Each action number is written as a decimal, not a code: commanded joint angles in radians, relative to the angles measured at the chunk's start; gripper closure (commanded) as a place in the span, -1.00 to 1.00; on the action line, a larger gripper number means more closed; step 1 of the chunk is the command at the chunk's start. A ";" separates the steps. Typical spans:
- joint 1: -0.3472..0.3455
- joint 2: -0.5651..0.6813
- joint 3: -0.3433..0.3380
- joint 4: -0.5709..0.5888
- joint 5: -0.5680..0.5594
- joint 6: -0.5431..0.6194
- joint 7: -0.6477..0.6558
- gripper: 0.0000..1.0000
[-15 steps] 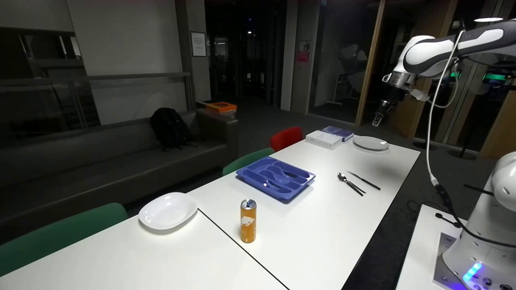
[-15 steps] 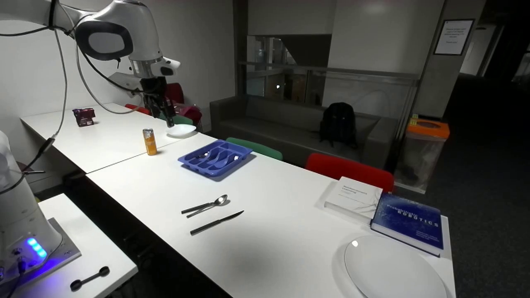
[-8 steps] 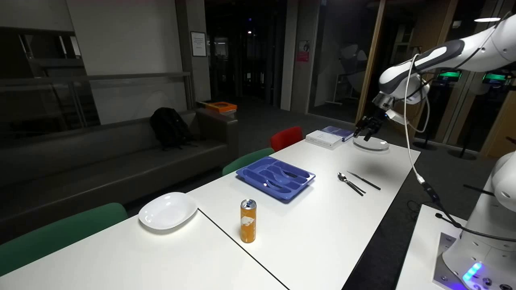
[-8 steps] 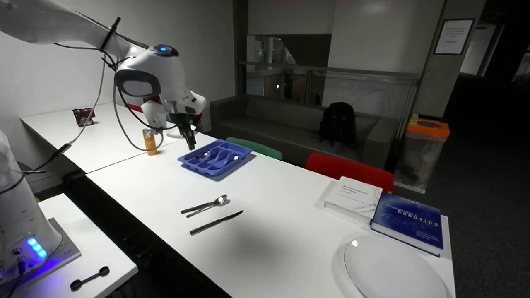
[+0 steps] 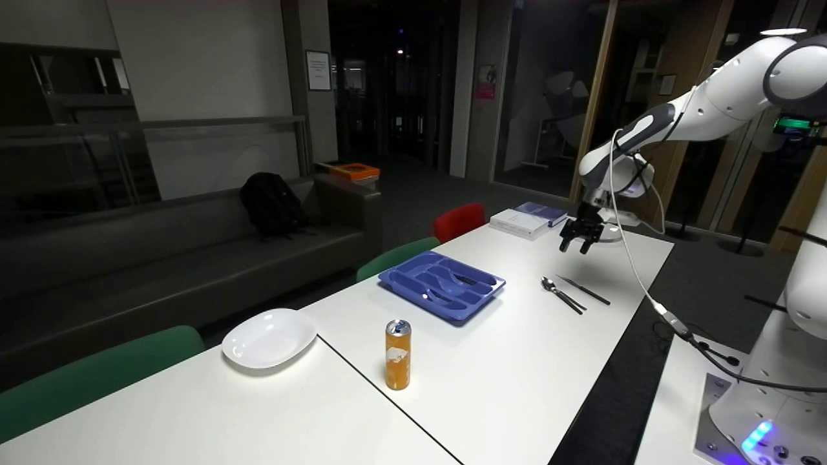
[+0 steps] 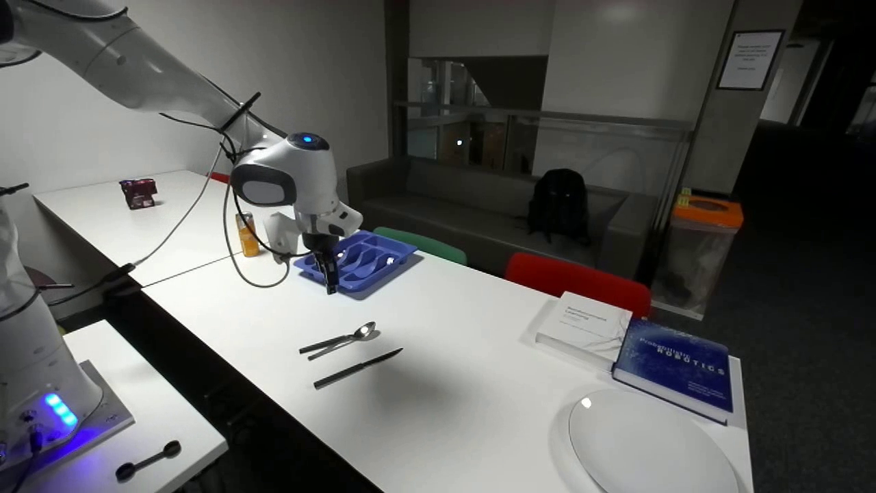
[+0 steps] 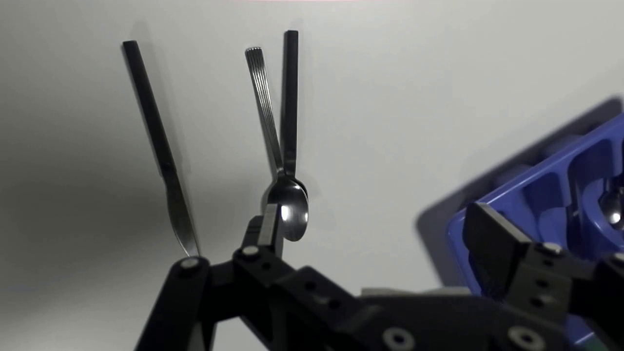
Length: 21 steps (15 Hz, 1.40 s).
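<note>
Jaws spread wide, tips angled downward, raised above the tabletop [image 5: 504, 361] in both exterior views. In the wrist view, one tip in front of the bowl of a metal spoon [image 7: 294, 209], the opposite tip in front of the corner of a blue cutlery tray [image 7: 543, 192]; both overlaps along the line of sight, the tips up in the air. Ribbed handle on the spoon, bowl resting over the end of a black-handled piece [image 7: 290, 97], mostly hidden there; handles apart in a narrow V. Just beside this pair, apart from it, a knife [image 7: 161, 146] with black handle and metal blade, pointing the same way as the bowl. All three flat on the tabletop, near the tray. In one compartment of the tray, a shiny piece of cutlery [image 7: 612, 207], cut off by the edge of the wrist view.

In both exterior views, an orange can [image 5: 397, 358], upright near the tray; at the far end, a white plate [image 6: 650, 445] just beside a blue book [image 6: 674, 370] and a white book [image 6: 585, 327]; alongside the tabletop, a red chair [image 6: 578, 282] and a green chair [image 6: 428, 246]; behind, a grey sofa [image 6: 472, 198] bearing a black backpack [image 6: 560, 205].
</note>
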 commanded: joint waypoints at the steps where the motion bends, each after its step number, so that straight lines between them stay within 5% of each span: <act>1: -0.054 0.010 0.053 0.007 -0.010 -0.001 0.007 -1.00; 6: -0.061 0.017 0.076 0.006 0.012 0.041 -0.001 -1.00; 21: -0.101 0.303 0.152 0.149 -0.071 0.055 0.188 -1.00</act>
